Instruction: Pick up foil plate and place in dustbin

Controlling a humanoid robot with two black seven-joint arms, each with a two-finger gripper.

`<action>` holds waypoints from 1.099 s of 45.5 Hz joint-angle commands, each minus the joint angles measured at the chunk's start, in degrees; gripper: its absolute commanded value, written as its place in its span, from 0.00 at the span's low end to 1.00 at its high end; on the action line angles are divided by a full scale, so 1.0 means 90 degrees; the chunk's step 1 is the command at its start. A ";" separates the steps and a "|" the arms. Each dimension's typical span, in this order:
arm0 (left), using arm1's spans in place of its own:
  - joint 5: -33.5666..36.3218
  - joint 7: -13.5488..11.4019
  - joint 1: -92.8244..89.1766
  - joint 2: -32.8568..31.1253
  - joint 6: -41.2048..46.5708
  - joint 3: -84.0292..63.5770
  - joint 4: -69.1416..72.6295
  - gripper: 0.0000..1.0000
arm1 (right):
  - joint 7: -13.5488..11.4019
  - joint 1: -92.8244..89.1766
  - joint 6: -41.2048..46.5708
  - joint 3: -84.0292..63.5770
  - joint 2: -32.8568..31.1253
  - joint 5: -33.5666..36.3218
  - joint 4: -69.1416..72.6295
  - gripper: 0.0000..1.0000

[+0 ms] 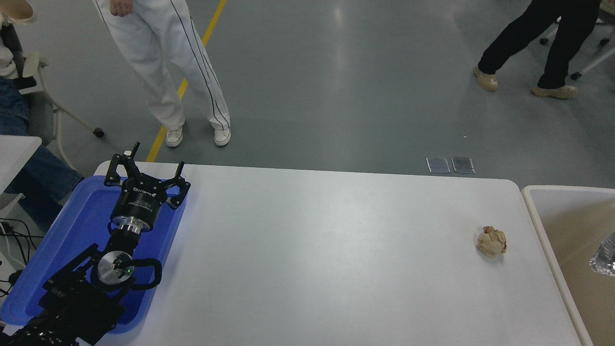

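The foil plate shows only as a shiny silver crinkled edge at the picture's right edge, over the beige inside of the dustbin. Most of the plate is cut off by the frame. The dustbin stands against the table's right end. My right arm and gripper are out of view. My left gripper is parked over the blue tray at the lower left, open and empty.
A crumpled tan paper ball lies on the white table near its right end. A blue tray sits at the left edge. People stand on the floor beyond the table's far side.
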 commanded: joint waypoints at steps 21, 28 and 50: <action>0.0001 0.0000 0.0001 -0.0001 0.0000 0.0000 0.0000 1.00 | -0.0315 -0.0725 -0.1121 0.0167 0.0564 0.0373 -0.0431 0.00; 0.0001 0.0000 0.0001 -0.0001 0.0000 0.0000 0.0000 1.00 | -0.0315 -0.0774 -0.1140 0.0186 0.0593 0.0422 -0.0490 0.00; 0.0001 0.0000 0.0001 -0.0001 0.0000 0.0000 0.0000 1.00 | -0.0295 -0.0891 -0.2087 0.0284 0.0662 0.0705 -0.0412 0.99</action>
